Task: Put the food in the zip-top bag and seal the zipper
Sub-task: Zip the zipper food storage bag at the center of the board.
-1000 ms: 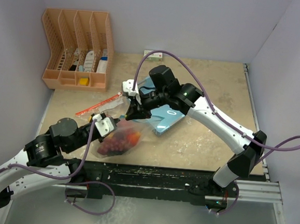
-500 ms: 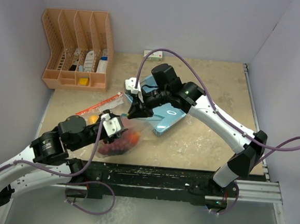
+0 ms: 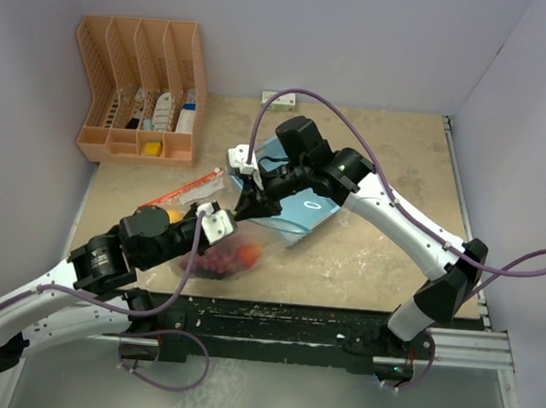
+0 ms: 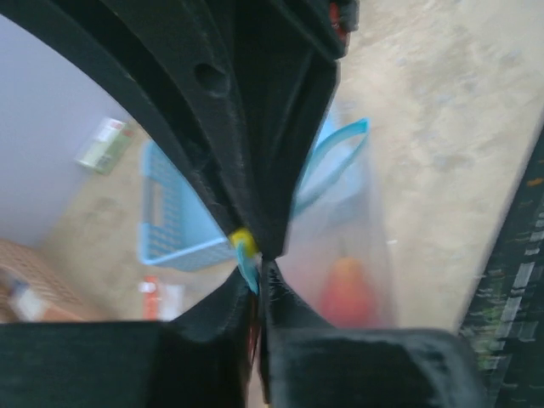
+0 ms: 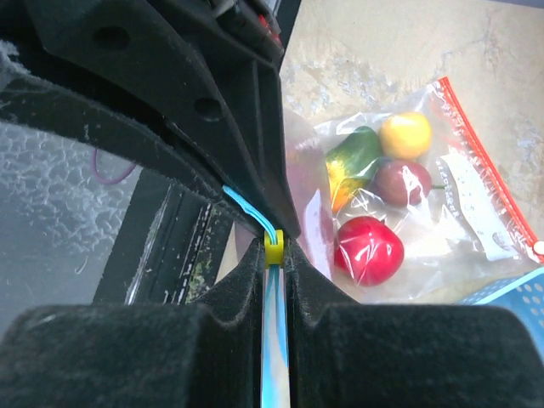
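Right fingers (image 5: 195, 348) press together on the blue zipper strip (image 5: 274, 357) at its yellow slider (image 5: 273, 249), so the right gripper (image 5: 274, 259) is clamped. The left gripper (image 4: 259, 265) pinches the same strip. Beyond them the clear zip-top bag (image 5: 463, 183) holds the food (image 3: 226, 257): lemon (image 5: 405, 134), mango (image 5: 353, 155), dark red fruit, red apple (image 5: 368, 249). Its white label is too small to read. A blue basket (image 3: 301, 211) lies just behind; an orange rack (image 3: 141, 80) with bottles (image 3: 163, 112) stands well apart.

The table (image 3: 390, 157) carries an orange rack (image 3: 141, 80), blue basket (image 3: 303, 212), small box (image 3: 279, 100) and zip-top bag (image 3: 234, 258).
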